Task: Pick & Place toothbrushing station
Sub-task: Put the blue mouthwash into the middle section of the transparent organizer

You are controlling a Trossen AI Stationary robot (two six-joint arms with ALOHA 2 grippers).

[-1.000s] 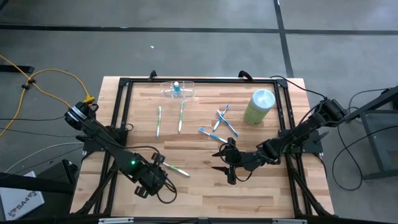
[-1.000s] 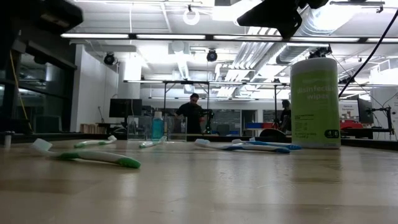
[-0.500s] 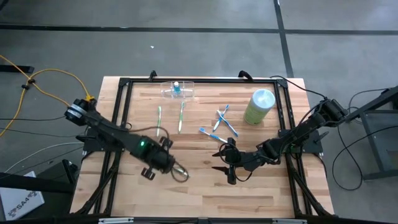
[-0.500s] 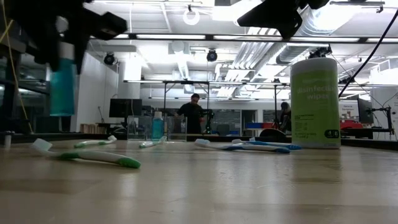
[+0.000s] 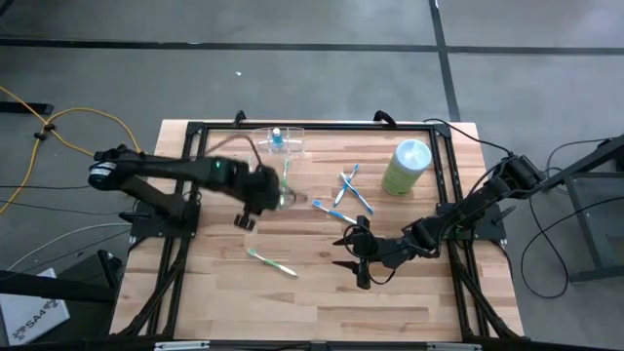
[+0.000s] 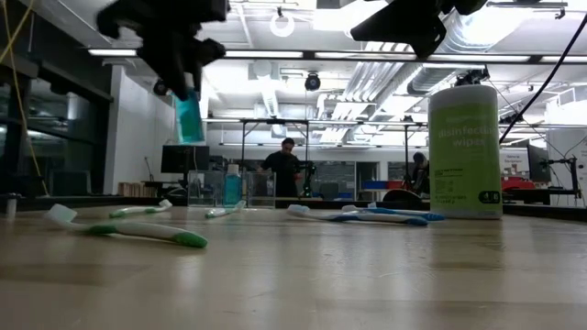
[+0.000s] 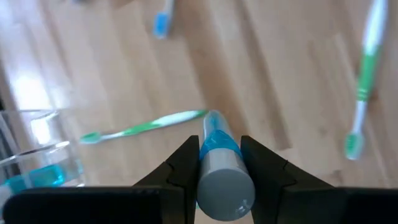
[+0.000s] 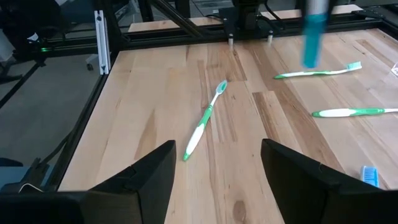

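Note:
My left gripper (image 5: 283, 198) is shut on a teal tube (image 6: 188, 115) with a grey end (image 7: 225, 186), above the table just near of the clear holder (image 5: 278, 142). The holder stands at the far edge with a small blue item inside; it also shows in the left wrist view (image 7: 34, 149). Green toothbrushes (image 5: 285, 179) (image 5: 271, 261) and blue ones (image 5: 336, 210) lie flat on the wood. My right gripper (image 5: 345, 255) is open and empty, well above the table's right half. My left gripper pinches the teal tube between its two fingers, on the tube's sides (image 7: 217, 148) near its upper, grey end. The fingers come from above. The tube hangs upright below them (image 6: 188, 119), lifted clear of the table.
A light green canister with a pale lid (image 5: 408, 166) stands at the far right. A black frame (image 5: 195, 146) runs around the table's edges. People stand in the room behind (image 6: 286, 165). Bare wood lies along the near edge (image 5: 312, 312).
My left gripper has swung from the table's near left area toward the far edge and the clear holder, rising, with the teal tube hanging from it. The green toothbrush it was over stays where it lay.

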